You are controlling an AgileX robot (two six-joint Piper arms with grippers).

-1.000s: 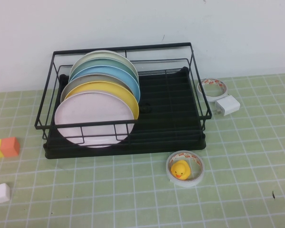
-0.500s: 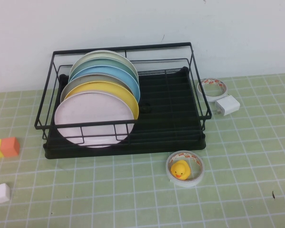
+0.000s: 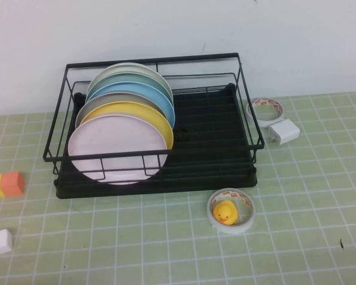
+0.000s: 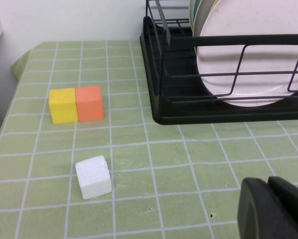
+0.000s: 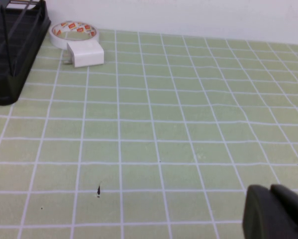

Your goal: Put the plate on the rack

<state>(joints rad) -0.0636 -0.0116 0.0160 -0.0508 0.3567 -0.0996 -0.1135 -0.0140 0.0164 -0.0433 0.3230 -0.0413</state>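
Note:
The pale pink plate point(image 3: 115, 148) stands on edge at the front of the black wire rack point(image 3: 237, 127), ahead of a yellow plate point(image 3: 139, 113) and a light blue plate point(image 3: 145, 94). It also shows in the left wrist view point(image 4: 253, 50) behind the rack's front wires point(image 4: 223, 117). Neither arm shows in the high view. My left gripper point(image 4: 269, 186) is shut and empty over the mat, well short of the rack. My right gripper point(image 5: 272, 191) is shut and empty over the mat, to the right of the rack point(image 5: 9, 59).
A yellow and orange block point(image 3: 5, 184) and a white cube point(image 3: 0, 241) lie left of the rack. A tape roll holding a rubber duck point(image 3: 227, 212) sits in front of it. Another tape roll point(image 3: 265, 108) and a white charger point(image 3: 284, 131) lie at its right.

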